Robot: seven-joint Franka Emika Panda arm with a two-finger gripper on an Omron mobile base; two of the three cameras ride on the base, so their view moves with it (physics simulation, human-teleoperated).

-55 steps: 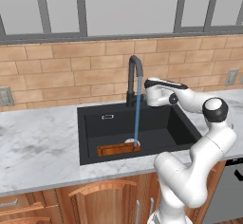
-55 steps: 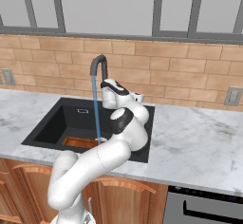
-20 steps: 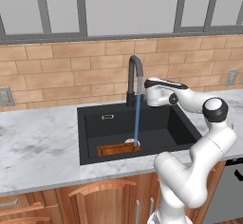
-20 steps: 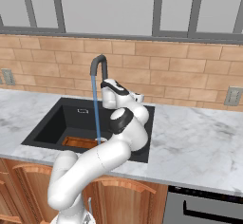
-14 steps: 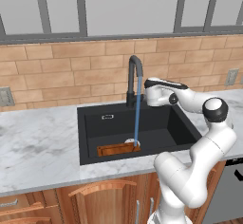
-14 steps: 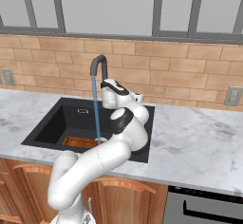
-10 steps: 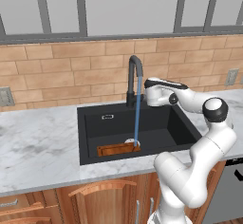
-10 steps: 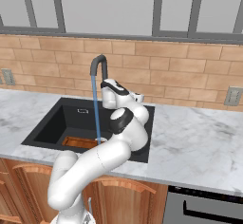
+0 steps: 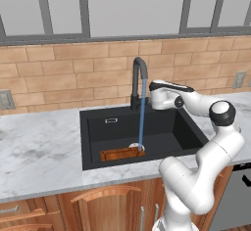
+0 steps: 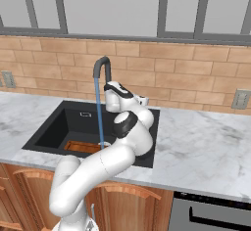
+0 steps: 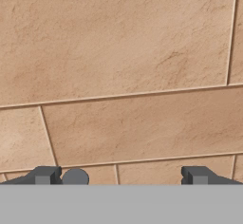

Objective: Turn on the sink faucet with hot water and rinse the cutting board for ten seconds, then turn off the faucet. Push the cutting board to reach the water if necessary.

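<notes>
Black sink faucet [image 9: 138, 80] behind the sink [image 9: 93, 127], water [image 9: 141, 115] falling from its spout onto the cutting board [image 9: 122, 153] at the basin's front edge, gripper [image 11: 121, 175] just right of the faucet base, jaws apart, facing the brick wall [image 11: 133, 66].

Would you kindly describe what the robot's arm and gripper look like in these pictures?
The arm is glossy white, built of rounded, bulbous segments with dark grey bands and caps at the joints. Its gripper ends in two small, blocky dark grey fingertips. No cables or markings are visible.
</notes>
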